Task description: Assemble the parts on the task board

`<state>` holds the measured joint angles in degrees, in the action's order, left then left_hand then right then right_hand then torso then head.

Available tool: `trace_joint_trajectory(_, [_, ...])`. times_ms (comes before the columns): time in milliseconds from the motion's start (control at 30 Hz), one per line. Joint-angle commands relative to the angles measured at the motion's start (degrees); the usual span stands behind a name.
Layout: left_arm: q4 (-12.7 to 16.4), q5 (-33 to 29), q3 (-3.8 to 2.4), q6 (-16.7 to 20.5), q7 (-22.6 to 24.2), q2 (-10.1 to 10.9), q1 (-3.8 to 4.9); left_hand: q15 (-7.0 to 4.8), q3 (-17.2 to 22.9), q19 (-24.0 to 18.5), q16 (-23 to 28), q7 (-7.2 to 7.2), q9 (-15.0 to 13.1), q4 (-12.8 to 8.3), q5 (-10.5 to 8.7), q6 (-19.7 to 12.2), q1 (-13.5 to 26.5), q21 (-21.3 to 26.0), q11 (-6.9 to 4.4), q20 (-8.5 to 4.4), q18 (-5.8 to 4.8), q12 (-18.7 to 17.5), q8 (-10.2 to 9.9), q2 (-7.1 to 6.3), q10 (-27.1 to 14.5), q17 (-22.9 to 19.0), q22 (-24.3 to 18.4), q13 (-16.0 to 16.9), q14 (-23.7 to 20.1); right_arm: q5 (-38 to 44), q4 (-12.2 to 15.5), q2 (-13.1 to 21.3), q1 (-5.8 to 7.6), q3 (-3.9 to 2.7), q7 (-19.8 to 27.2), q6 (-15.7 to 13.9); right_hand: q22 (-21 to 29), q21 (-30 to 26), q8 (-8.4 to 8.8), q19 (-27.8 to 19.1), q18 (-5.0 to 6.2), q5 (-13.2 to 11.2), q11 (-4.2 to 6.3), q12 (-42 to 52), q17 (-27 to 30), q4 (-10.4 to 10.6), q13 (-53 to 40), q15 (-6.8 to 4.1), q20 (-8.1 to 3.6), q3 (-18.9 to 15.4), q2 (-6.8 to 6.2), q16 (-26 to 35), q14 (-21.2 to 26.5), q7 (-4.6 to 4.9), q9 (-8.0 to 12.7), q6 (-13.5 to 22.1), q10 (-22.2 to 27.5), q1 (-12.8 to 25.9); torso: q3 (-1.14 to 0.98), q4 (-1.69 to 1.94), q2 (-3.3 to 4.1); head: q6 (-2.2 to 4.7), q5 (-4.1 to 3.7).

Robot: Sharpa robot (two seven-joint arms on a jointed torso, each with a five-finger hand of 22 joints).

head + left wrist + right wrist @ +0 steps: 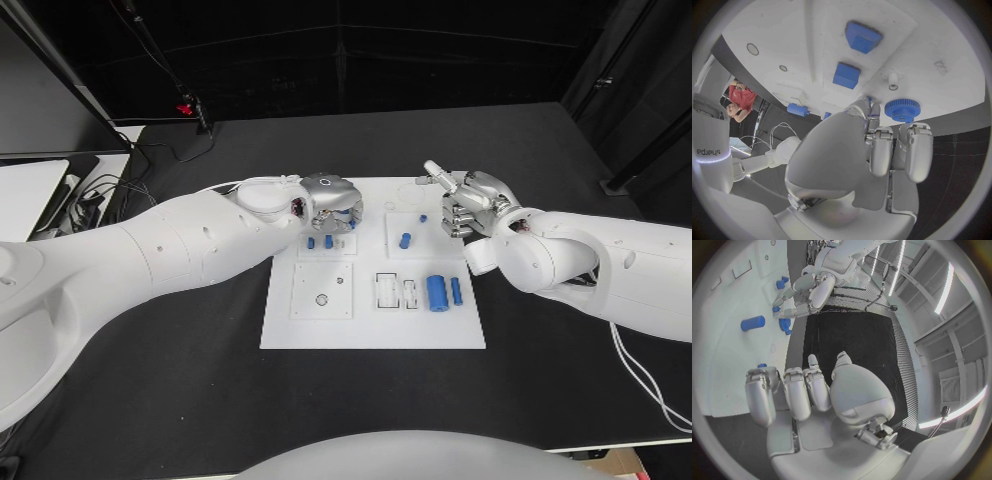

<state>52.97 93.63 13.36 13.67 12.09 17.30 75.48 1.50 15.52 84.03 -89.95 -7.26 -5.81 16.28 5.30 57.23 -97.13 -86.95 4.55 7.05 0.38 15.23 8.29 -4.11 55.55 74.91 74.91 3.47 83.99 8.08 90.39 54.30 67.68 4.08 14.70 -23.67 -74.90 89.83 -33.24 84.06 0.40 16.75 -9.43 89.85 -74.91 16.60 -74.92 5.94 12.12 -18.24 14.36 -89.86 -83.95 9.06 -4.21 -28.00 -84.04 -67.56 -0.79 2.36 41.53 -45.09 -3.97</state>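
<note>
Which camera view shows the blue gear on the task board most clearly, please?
The left wrist view: the blue gear shows its toothed rim just beyond the left hand. In the head view that hand covers it. In the right wrist view it looks small and indistinct.

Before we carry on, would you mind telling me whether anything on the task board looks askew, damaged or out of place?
Nothing stands out. The task board lies flat and square on the black table, with no visible damage. The blue parts lie on it in tidy rows, and both the left hand and the right hand hover over its far end.

Left hand point(330, 199) curled — right hand point(472, 203) curled
</note>
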Motion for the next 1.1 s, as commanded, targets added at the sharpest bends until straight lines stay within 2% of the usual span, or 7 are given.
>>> trace_joint_trajectory(33, [-0.1,0.4,0.15,-1.6,-0.5,0.0,-0.20,-0.49,0.5,3.8,0.0,0.05,-0.2,0.0,-0.25,1.1,0.1,-0.3,-0.08,-0.37,0.43,-0.2,0.6,0.24,1.4,15.1,14.0,0.0,6.0,-0.3,0.2,0.0,0.09,-0.03,0.2,0.5,-15.1,0.2,-0.16,5.9,-0.40,0.4,-0.23,0.1,-15.1,0.1,-15.1,0.45,0.44,0.0,0.06,-0.1,-6.1,4.82,-0.1,0.2,-6.0,-0.3,0.02,0.04,-0.02,-0.01,0.05])
trace_joint_trajectory(433, [-0.2,0.4,0.15,0.7,0.1,0.0,-0.25,-1.38,1.4,4.6,0.0,0.76,-1.2,-0.1,-0.17,5.4,0.4,-1.3,-0.92,-0.86,0.13,-1.8,1.7,0.19,6.7,15.1,14.4,0.0,6.0,-0.4,0.1,-0.1,0.09,-0.03,0.2,0.5,-15.1,0.2,-0.16,5.9,-0.40,0.4,-0.23,0.1,-15.1,0.1,-15.1,0.45,0.44,0.0,0.06,-0.1,-6.1,4.82,-0.1,0.2,-6.0,-0.3,0.03,0.03,-0.02,0.07,0.12])
trace_joint_trajectory(567, [-0.4,0.4,0.14,3.5,1.0,0.0,-0.26,-1.22,1.3,4.8,0.0,0.73,-1.2,0.0,-0.50,5.6,0.6,-1.5,-0.85,-0.89,0.07,-2.2,1.6,0.03,7.1,15.1,14.5,0.0,6.0,-0.4,0.0,-0.1,0.09,-0.03,0.2,0.5,-15.1,0.2,-0.19,5.9,-0.40,0.4,-0.24,0.1,-15.1,0.1,-15.1,0.45,0.45,0.0,0.07,-0.1,-6.1,4.83,-0.1,0.2,-6.0,-0.3,0.03,0.05,-0.03,0.23,0.26])
trace_joint_trajectory(800, [0.4,0.3,0.14,10.9,3.0,0.7,-0.17,-0.94,1.5,5.1,0.0,0.50,-1.3,0.0,-0.36,5.9,0.7,-1.9,-0.59,-0.83,-0.05,-2.8,1.4,0.13,7.8,15.1,14.7,0.0,6.0,-0.3,-0.1,-0.2,0.09,-0.03,0.1,0.6,-15.1,0.2,-0.22,5.9,-0.40,0.4,-0.24,0.1,-15.1,0.1,-15.1,0.46,0.46,0.0,0.10,-0.1,-6.1,4.83,-0.1,0.2,-6.0,-0.3,0.00,0.18,-0.05,0.76,0.45])
trace_joint_trajectory(900, [1.2,0.3,0.13,12.8,3.5,1.2,0.13,-0.82,1.5,5.2,0.0,0.34,-1.3,0.1,-0.19,5.9,1.0,-2.0,-0.41,-0.76,-0.08,-3.2,1.3,0.17,8.0,15.1,14.7,0.0,6.0,-0.3,-0.1,-0.2,0.09,-0.03,0.1,0.6,-15.1,0.2,-0.22,5.9,-0.40,0.4,-0.24,0.1,-15.1,0.1,-15.1,0.46,0.46,0.0,0.10,-0.1,-6.1,4.83,-0.1,0.2,-6.0,-0.3,-0.02,0.21,-0.11,0.86,0.53])
trace_joint_trajectory(1000, [2.6,0.3,0.13,15.3,4.1,2.2,0.73,-0.74,1.5,5.2,0.0,0.25,-1.3,0.2,-0.15,5.9,1.2,-2.0,-0.33,-0.71,-0.08,-3.5,1.2,0.17,8.1,15.1,14.7,0.0,6.0,-0.3,-0.1,-0.3,0.09,-0.03,0.0,0.6,-15.1,0.2,-0.22,5.9,-0.40,0.4,-0.24,0.1,-15.1,0.1,-15.1,0.46,0.46,0.0,0.10,-0.1,-6.1,4.83,-0.1,0.2,-6.0,-0.3,0.00,-0.02,-0.04,1.07,0.75])
trace_joint_trajectory(1100, [4.1,0.2,0.12,16.8,4.4,3.4,1.51,-0.72,1.5,5.2,0.0,0.21,-1.4,0.2,-0.14,5.9,1.3,-2.0,-0.30,-0.68,-0.09,-3.6,1.1,0.16,8.2,15.1,14.7,0.0,6.0,-0.3,-0.2,-0.2,0.09,-0.03,0.0,0.7,-15.1,0.2,-0.22,5.9,-0.40,0.4,-0.24,0.1,-15.1,0.1,-15.1,0.46,0.46,0.0,0.10,-0.1,-6.1,4.83,-0.1,0.2,-6.0,-0.3,-0.02,0.19,-0.05,1.13,0.71])
